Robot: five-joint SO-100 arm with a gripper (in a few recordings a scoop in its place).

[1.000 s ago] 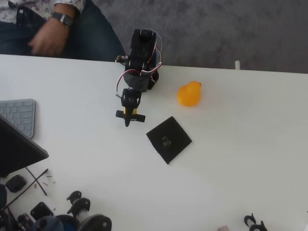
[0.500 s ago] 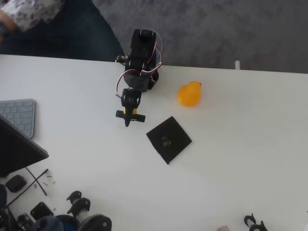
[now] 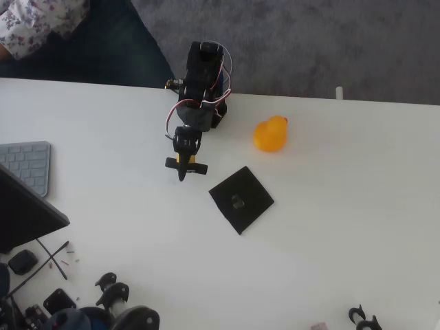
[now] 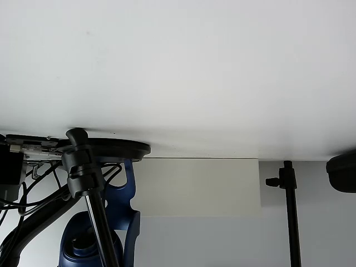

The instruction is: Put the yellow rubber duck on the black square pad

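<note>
In the overhead view, a grey keyboard (image 3: 26, 165) and a dark slanted slab (image 3: 24, 213) sit at the left edge of the white table (image 3: 344, 261). Just left of centre, the black arm reaches down-frame; its gripper (image 3: 183, 172) hovers over bare table, and whether it is clenched or released I cannot tell. The black square pad (image 3: 240, 199) lies right of it. The yellow rubber duck (image 3: 271, 133) sits above the pad, apart from it.

We record a white table (image 3: 330, 261). On it lie the yellow rubber duck (image 3: 271, 133), the black square pad (image 3: 240, 199), a grey keyboard (image 3: 27, 165) and small dark parts (image 3: 113, 299) along the lower left edge.
</note>
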